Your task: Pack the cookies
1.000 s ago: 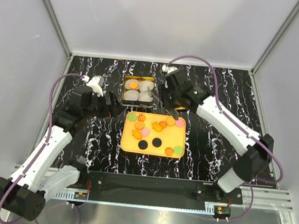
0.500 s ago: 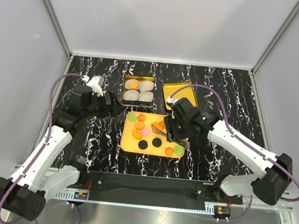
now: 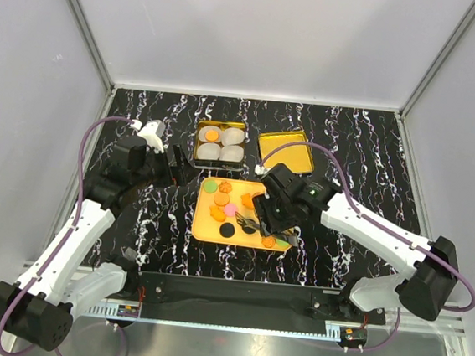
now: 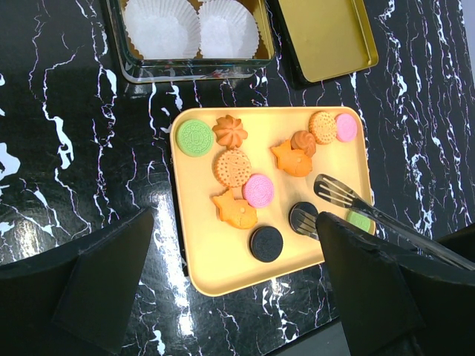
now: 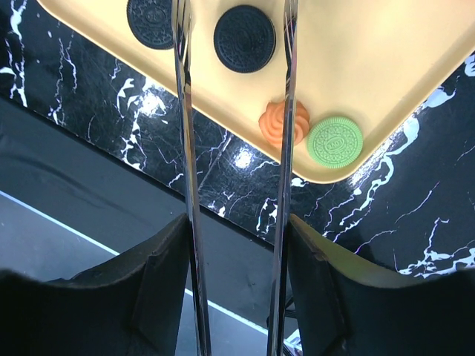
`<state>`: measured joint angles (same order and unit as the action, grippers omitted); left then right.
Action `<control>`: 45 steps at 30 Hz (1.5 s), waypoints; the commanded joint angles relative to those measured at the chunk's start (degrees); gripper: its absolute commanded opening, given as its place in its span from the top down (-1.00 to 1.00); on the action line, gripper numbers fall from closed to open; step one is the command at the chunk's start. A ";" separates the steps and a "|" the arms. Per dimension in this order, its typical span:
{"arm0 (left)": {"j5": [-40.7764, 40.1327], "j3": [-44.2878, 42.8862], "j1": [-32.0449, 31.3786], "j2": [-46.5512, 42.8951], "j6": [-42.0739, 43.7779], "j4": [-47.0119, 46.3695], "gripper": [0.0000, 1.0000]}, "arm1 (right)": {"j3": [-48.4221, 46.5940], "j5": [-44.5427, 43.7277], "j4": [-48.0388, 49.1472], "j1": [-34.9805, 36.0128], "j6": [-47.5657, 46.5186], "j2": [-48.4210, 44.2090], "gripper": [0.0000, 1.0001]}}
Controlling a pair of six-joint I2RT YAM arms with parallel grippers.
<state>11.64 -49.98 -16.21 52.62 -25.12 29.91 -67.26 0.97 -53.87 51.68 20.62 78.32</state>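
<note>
Legend: no legible text, label, brand, number or sign is showing in any view. The black cookies (image 5: pixel 244 38) and the green cookie (image 5: pixel 335 142) on the yellow tray (image 5: pixel 386 44) are showing embossed relief, but no letters are resolving in it.

A black marble-patterned tabletop (image 3: pixel 375 145) with white veins sits between plain pale grey walls (image 3: pixel 259 37), framed by aluminium corner posts (image 3: pixel 86 33). A brushed metal surface (image 3: pixel 237 355) runs along the near edge. Light glints off the glossy tabletop.
</note>
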 commanded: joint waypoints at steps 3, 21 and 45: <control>1.19 0.85 0.30 -0.06 -0.19 -2.84 -0.98 | -0.06 -2.19 -1.24 1.58 0.12 0.95 -0.18; 1.28 0.85 0.30 -0.06 -0.10 -2.58 -0.98 | -1.11 -2.64 -3.44 3.43 -0.14 3.15 -0.16; 1.37 1.02 0.30 -0.24 -0.45 -2.84 -0.98 | -5.68 -6.50 -6.08 3.69 -0.85 2.45 0.10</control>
<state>11.84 -49.23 -16.21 52.66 -25.36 29.89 -69.34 -3.49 -60.14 54.76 20.29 82.35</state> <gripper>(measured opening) 0.988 0.464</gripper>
